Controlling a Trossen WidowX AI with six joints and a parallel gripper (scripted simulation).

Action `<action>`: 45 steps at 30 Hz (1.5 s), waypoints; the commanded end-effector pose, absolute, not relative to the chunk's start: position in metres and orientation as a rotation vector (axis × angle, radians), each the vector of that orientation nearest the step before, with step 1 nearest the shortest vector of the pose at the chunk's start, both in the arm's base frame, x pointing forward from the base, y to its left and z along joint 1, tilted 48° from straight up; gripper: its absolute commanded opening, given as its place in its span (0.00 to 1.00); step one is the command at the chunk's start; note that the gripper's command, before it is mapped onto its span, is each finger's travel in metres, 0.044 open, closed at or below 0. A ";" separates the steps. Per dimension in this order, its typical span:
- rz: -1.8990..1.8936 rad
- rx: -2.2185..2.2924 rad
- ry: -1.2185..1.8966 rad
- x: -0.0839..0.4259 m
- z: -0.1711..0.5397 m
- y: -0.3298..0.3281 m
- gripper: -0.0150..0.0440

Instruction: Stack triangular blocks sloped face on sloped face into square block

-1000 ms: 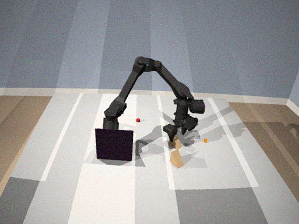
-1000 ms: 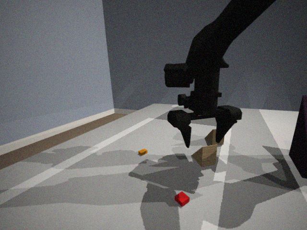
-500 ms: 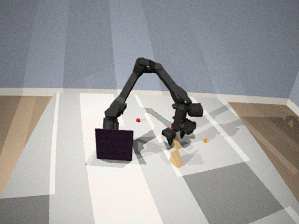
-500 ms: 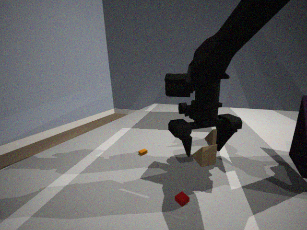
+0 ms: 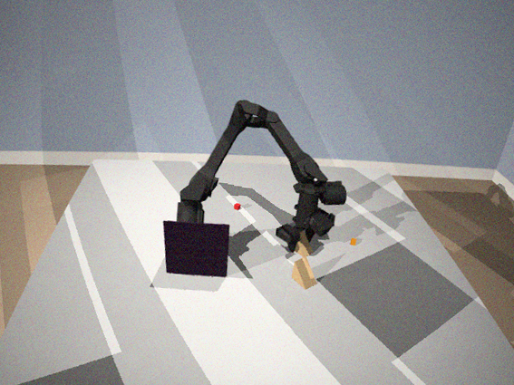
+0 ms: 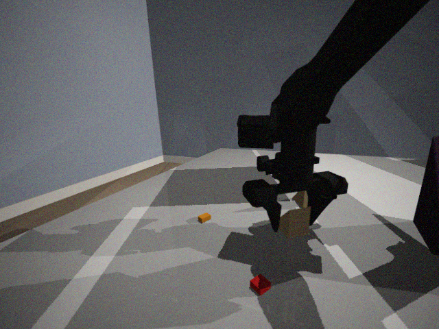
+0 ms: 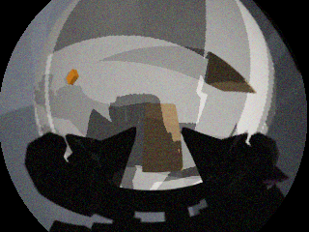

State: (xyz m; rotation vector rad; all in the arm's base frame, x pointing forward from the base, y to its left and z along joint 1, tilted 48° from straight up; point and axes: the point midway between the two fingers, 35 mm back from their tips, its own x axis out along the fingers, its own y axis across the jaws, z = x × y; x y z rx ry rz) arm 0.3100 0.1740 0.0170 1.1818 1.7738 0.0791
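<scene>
gripper [image 6: 293, 225] low over bench [image 5: 243, 339] | fingers [image 6: 272, 212] partly spread, straddling near wedge [image 6: 295, 222], holding nothing yet | second wedge [image 5: 303, 272] just beside it on bench

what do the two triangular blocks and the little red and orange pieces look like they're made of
Triangular blocks, one between the fingers, one lying apart: tan, matte, flat-faced with sharp edges; probably unfinished wood, though no grain shows, so painted foam or plastic is possible.
Red piece and orange piece: saturated, uniform colour, crisp small blocks; likely plastic or painted wood, too small to tell.
</scene>
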 end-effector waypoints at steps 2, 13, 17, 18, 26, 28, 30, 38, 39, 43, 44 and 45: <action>0.076 1.187 1.779 0.309 0.016 0.175 0.64; 0.076 1.187 1.779 0.309 0.016 0.175 0.39; 0.076 1.186 1.778 0.309 0.020 0.171 0.25; 0.076 1.185 1.778 0.310 0.022 0.168 0.25; 0.077 1.182 1.776 0.311 0.036 0.152 0.25; 0.077 1.182 1.776 0.311 0.036 0.152 0.25; 0.081 1.177 1.775 0.311 0.036 0.153 0.25; 0.120 1.140 1.764 0.311 0.034 0.154 0.25; 0.136 1.127 1.759 0.311 0.034 0.154 0.25; 0.229 1.048 1.730 0.311 0.034 0.154 0.25; 0.258 1.023 1.720 0.311 0.034 0.154 0.25; 0.287 0.998 1.710 0.311 0.034 0.154 0.25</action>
